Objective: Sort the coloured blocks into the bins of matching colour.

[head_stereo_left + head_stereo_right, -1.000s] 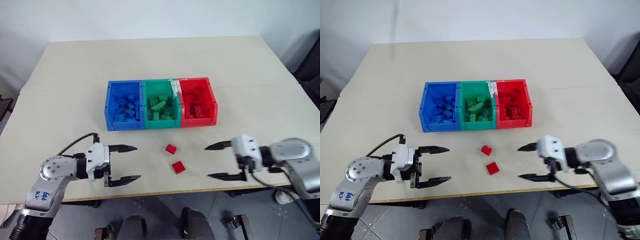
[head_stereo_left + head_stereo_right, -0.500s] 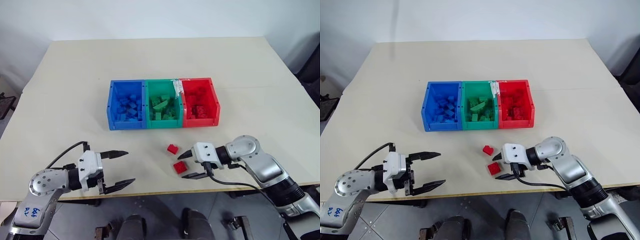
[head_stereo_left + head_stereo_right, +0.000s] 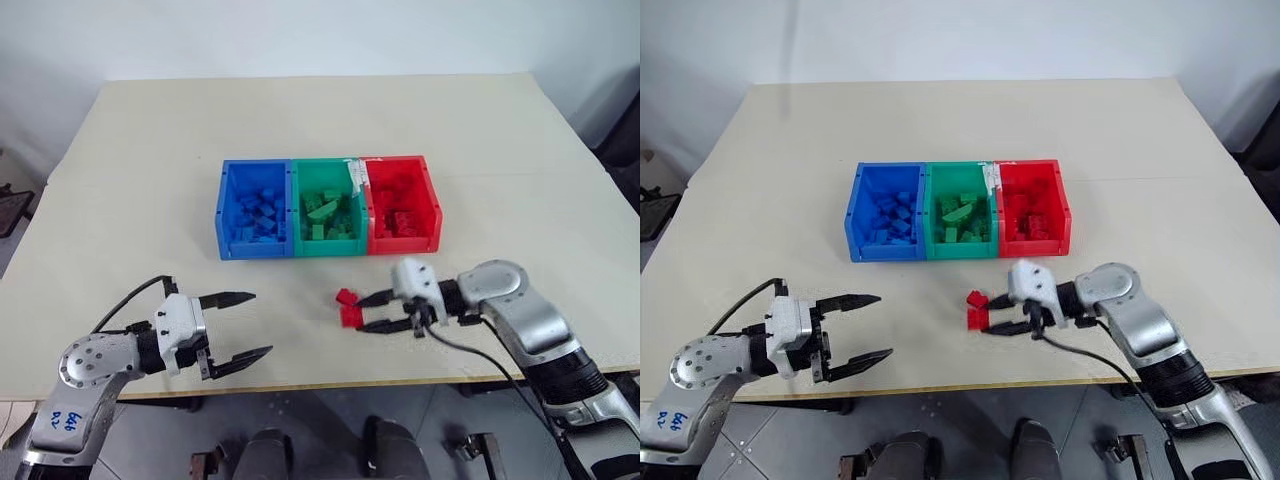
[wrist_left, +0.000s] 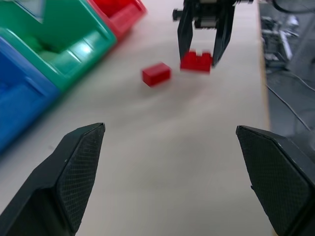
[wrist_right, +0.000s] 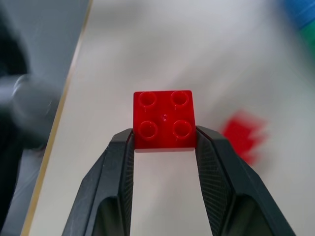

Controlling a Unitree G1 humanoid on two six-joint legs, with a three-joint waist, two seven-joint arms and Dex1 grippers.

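Note:
My right gripper (image 3: 365,312) is shut on a square red block (image 5: 164,119) with four studs, held just above the table near its front edge. A second red block (image 3: 346,297) lies on the table right beside the held one, on its far side. The bins stand in a row behind them: blue (image 3: 255,250), green (image 3: 330,248) and red (image 3: 404,246), each holding several blocks of its own colour. My left gripper (image 3: 257,324) hovers open and empty at the front left, well apart from both blocks.
The table's front edge (image 3: 330,382) runs close below both grippers. Bare tabletop lies between the grippers and the bins, and behind the bins.
My right gripper has swung in from the right, shut on the square red block and raised it slightly beside the other block. The left gripper has stayed open, about where it was.

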